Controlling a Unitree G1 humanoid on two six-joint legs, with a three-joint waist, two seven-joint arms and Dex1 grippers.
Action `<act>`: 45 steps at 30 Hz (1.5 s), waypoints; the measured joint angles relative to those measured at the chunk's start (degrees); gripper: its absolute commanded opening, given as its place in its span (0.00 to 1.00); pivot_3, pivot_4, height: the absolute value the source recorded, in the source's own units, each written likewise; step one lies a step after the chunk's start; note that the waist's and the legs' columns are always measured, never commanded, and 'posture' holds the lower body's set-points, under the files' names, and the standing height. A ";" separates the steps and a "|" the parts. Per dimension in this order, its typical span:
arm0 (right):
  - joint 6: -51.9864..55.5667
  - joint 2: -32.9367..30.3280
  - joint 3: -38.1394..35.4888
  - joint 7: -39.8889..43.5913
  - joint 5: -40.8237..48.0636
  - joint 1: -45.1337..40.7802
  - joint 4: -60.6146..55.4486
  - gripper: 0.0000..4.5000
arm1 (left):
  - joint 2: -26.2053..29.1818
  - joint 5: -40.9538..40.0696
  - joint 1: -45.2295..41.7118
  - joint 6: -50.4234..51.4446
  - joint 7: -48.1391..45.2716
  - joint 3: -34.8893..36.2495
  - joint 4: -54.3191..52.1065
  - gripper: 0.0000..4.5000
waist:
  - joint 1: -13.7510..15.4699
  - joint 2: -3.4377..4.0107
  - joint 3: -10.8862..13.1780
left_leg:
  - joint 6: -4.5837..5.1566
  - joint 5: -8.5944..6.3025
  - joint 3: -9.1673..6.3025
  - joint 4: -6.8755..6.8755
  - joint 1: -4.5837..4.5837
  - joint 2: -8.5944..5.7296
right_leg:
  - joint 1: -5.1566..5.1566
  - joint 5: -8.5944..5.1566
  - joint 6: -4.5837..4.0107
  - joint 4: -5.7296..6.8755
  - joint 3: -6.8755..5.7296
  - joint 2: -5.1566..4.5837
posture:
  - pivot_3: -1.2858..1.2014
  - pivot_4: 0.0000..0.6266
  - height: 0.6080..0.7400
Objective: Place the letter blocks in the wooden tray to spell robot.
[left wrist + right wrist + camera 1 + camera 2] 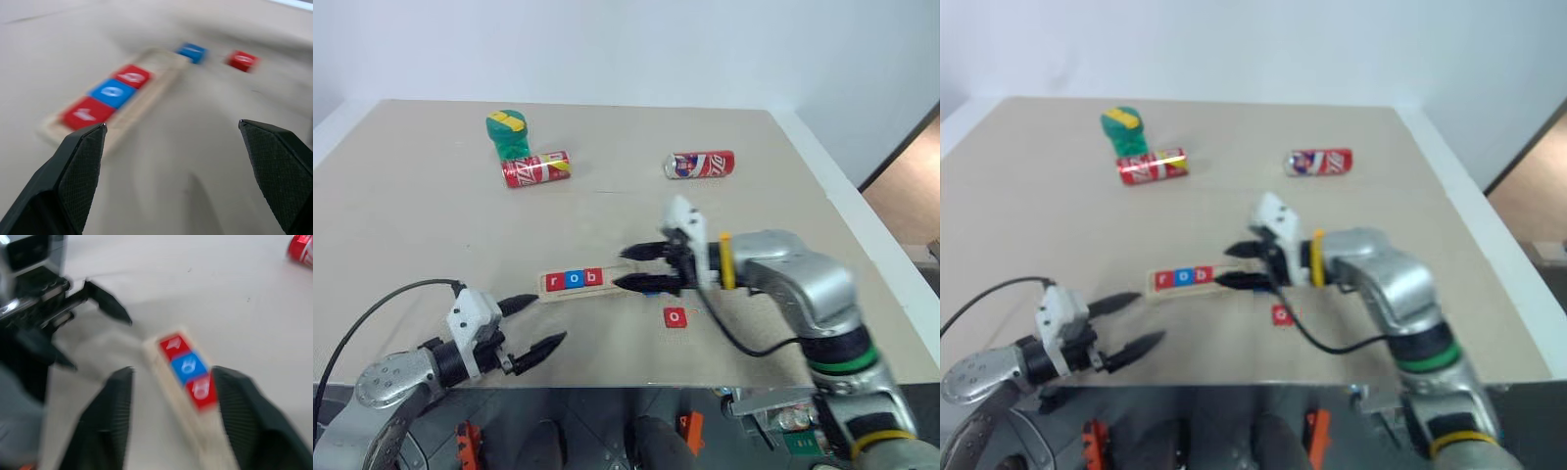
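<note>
The wooden tray (155,88) lies near the middle of the table and holds three letter blocks in a row: red r (556,281), blue o (574,280) and red b (593,278). Its right part is bare. A loose red o block (675,316) lies on the table to the right of the tray. A blue block (191,51) rests just past the tray's right end, mostly under my right gripper's lower finger. My right gripper (631,267) hovers open over that end, holding nothing. Open and empty too, my left gripper (536,323) sits near the tray's left end.
Two red soda cans (535,168) (700,164) lie on their sides at the back of the table. A green and yellow object (508,132) stands behind the left can. The table's front edge (607,385) runs just below my left gripper.
</note>
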 measured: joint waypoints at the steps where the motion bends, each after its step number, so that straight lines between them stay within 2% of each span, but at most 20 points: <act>1: -1.30 -2.34 0.10 2.04 0.03 2.15 0.06 0.96 | 0.71 -0.56 -0.13 0.43 -0.59 -0.33 -0.60 1.00 | 0.19 -0.01 0.00 | 0.00 0.00 -0.04 0.00 0.01 0.00 | 0.02 -0.03 0.03 0.00 -0.01 0.02 | 0.52 0.24 1.00; 2: -4.06 -5.69 0.31 4.92 -0.29 5.55 0.15 0.99 | 1.68 -1.26 -0.65 1.26 -1.58 -1.01 -1.12 1.00 | 0.35 0.00 0.00 | 0.01 -0.01 -0.03 0.00 0.02 -0.01 | 0.02 -0.04 0.03 0.00 0.00 0.02 | 0.52 0.24 1.00; 4: -8.52 -8.64 1.18 8.01 -1.65 9.78 1.45 0.99 | 3.02 -1.99 -1.08 1.95 -3.02 -1.88 -1.38 1.00 | 0.56 0.06 0.01 | 0.02 -0.01 0.01 0.00 0.08 0.01 | 0.02 -0.04 0.02 0.01 0.05 0.06 | 0.52 0.24 1.00; 13: -21.53 -4.34 3.59 5.91 -8.79 10.98 11.55 0.99 | 4.33 -2.47 -4.84 3.39 -5.02 -4.68 -2.62 1.00 | 0.40 0.12 0.03 | 0.13 0.09 0.01 0.16 0.34 0.17 | 0.22 0.18 -0.23 0.05 0.15 0.31 | 0.52 0.24 1.00; 14: -22.55 -4.17 3.62 5.32 -9.66 11.15 12.69 0.88 | 4.33 -2.42 -5.05 3.39 -4.89 -4.68 -2.62 1.00 | 0.48 0.15 0.04 | 0.13 0.09 0.05 0.18 0.33 0.16 | 0.22 0.18 -0.23 0.04 0.20 0.29 | 0.52 0.24 1.00; 20: -24.40 -4.13 1.02 0.94 -10.95 16.22 9.76 0.44 | 4.28 -1.75 -3.67 3.28 -3.96 -4.69 -2.61 1.00 | 0.73 0.14 -0.04 | 0.08 0.04 0.01 0.19 0.34 0.05 | 0.37 0.05 0.11 0.02 0.21 0.17 | 0.52 0.24 1.00; 21: -24.31 -4.13 -0.18 -0.69 -10.95 18.82 7.61 0.32 | 4.12 -1.45 -3.10 3.24 -3.47 -4.62 -2.67 1.00 | 0.87 0.14 -0.09 | 0.06 0.00 -0.07 0.19 0.35 0.03 | 0.45 -0.04 0.14 0.02 0.16 0.15 | 0.52 0.24 1.00; 23: -23.68 -4.12 -1.10 -2.36 -10.90 21.17 5.39 0.27 | 3.91 -1.20 -2.70 3.24 -2.75 -4.63 -2.76 1.00 | 0.90 0.15 -0.10 | 0.04 -0.02 -0.10 0.19 0.42 0.00 | 0.52 -0.06 0.15 0.02 0.15 0.12 | 0.52 0.24 1.00; 27: -21.36 -3.84 -3.24 -7.00 -10.44 26.74 -0.90 0.27 | 3.57 -0.77 -2.31 3.23 -1.87 -4.64 -2.94 1.00 | 0.96 0.15 -0.14 | 0.00 -0.05 -0.13 0.20 0.54 -0.04 | 0.65 -0.16 0.08 0.02 0.12 0.06 | 0.52 0.24 1.00; 31: -19.44 -2.58 -3.60 -9.58 -10.32 28.47 -3.76 0.27 | 3.34 -0.29 -2.22 3.19 -1.31 -4.67 -2.93 1.00 | 0.89 0.12 -0.15 | 0.01 -0.04 -0.08 0.23 0.68 -0.03 | 0.73 -0.20 -0.10 0.02 0.15 0.05 | 0.52 0.24 1.00; 33: -17.07 -0.57 -2.49 -10.25 -9.91 25.08 -2.69 0.27 | 2.79 -0.11 -2.71 3.11 -0.78 -4.71 -2.63 1.00 | 0.43 0.12 -0.08 | 0.01 -0.04 0.06 0.27 0.81 0.09 | 0.71 -0.01 -0.24 0.02 0.22 0.08 | 0.52 0.24 1.00; 36: -14.93 3.68 -0.63 -9.39 -8.35 12.04 0.22 0.27 | 1.31 0.11 -5.78 2.87 0.01 -5.33 -2.23 1.00 | -0.25 0.41 0.24 | 0.15 0.06 0.03 0.34 0.90 -0.01 | 0.64 0.35 -0.29 0.02 0.35 0.17 | 0.52 0.24 1.00; 39: -17.83 5.62 1.52 -4.99 -8.30 -0.88 6.60 0.27 | 0.96 0.33 -6.17 2.22 0.32 -5.45 -1.64 1.00 | -0.32 0.35 0.22 | 0.21 0.10 -0.02 0.28 1.06 0.04 | 0.80 0.30 -0.34 0.02 0.25 0.23 | 0.52 0.24 1.00; 45: -29.84 10.51 9.27 4.53 -12.94 -9.72 26.49 0.27 | 0.62 1.42 -6.46 1.77 1.39 -5.82 -0.52 1.00 | 0.02 0.36 0.22 | 0.15 -0.01 0.00 0.15 0.70 0.01 | 0.56 0.24 -0.12 0.00 0.28 0.20 | 0.52 0.24 1.00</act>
